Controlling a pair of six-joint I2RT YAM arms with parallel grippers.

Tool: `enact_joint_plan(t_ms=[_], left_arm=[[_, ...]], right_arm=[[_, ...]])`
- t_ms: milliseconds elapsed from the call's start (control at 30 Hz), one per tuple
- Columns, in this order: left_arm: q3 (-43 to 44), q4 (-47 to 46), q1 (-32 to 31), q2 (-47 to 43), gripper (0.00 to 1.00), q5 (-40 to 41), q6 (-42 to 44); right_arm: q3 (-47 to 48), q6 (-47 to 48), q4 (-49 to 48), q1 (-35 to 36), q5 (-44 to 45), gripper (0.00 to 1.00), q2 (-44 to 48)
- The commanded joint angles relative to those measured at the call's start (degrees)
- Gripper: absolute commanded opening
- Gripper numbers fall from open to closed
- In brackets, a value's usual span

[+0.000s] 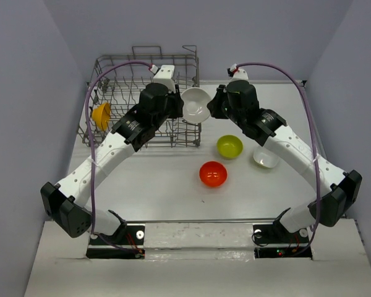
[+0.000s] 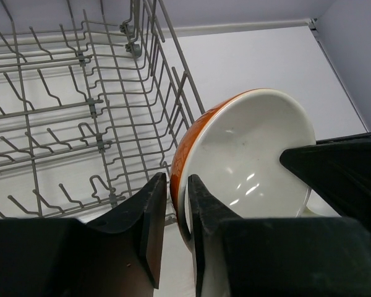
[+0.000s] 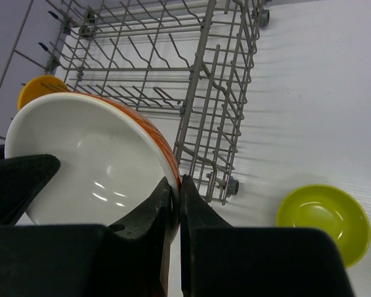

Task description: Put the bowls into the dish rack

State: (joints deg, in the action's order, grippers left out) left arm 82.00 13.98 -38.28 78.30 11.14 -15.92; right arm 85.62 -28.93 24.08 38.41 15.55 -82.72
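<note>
You've got both arms on one bowl right now: the white bowl with the orange-red outside (image 1: 196,104) hangs tilted above the table (image 1: 161,192), right at the 3 o'clock edge of the dish rack (image 1: 120,80), its white inside facing the overhead camera. In the left wrist view your left fingers (image 2: 149,229) are closing on its rim, one finger on the orange outside and one on the white inside. In the right wrist view your right fingers (image 3: 195,247) are clamped on the rim at another spot, with barely a gap between them. Whether the bowl touches the rack's wires, I can't tell. Inside the rack, the yellow-orange bowl (image 1: 101,116) stands on edge at the 9 o'clock end. On the table, the lime green bowl (image 1: 229,146) sits at 5 o'clock from the held bowl. The red-orange bowl (image 1: 213,174) is at 7 o'clock from the green one, and the plain white bowl (image 1: 266,157) is at its 4 o'clock, under your right arm.
</note>
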Motion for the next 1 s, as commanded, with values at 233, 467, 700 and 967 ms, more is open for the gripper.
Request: enact_joint_plan(t_ms=[233, 467, 700, 967], left_arm=[[2.6, 0.7, 0.1, 0.6, 0.21, 3.8, 1.1], [2.6, 1.1, 0.1, 0.6, 0.01, 5.9, 1.8], [3.3, 0.3, 0.1, 0.8, 0.0, 9.2, 1.6], [9.0, -0.4, 1.5, 2.7, 0.0, 15.5, 1.0]], right_arm=[[10.0, 4.1, -0.6, 3.1, 4.5, 0.01, -2.7], [10.0, 4.9, -0.1, 4.2, 6.9, 0.01, -3.7], [10.2, 5.1, -0.4, 4.2, 6.7, 0.44, -3.9], [12.9, 6.5, -0.1, 4.2, 9.9, 0.7, -1.9]])
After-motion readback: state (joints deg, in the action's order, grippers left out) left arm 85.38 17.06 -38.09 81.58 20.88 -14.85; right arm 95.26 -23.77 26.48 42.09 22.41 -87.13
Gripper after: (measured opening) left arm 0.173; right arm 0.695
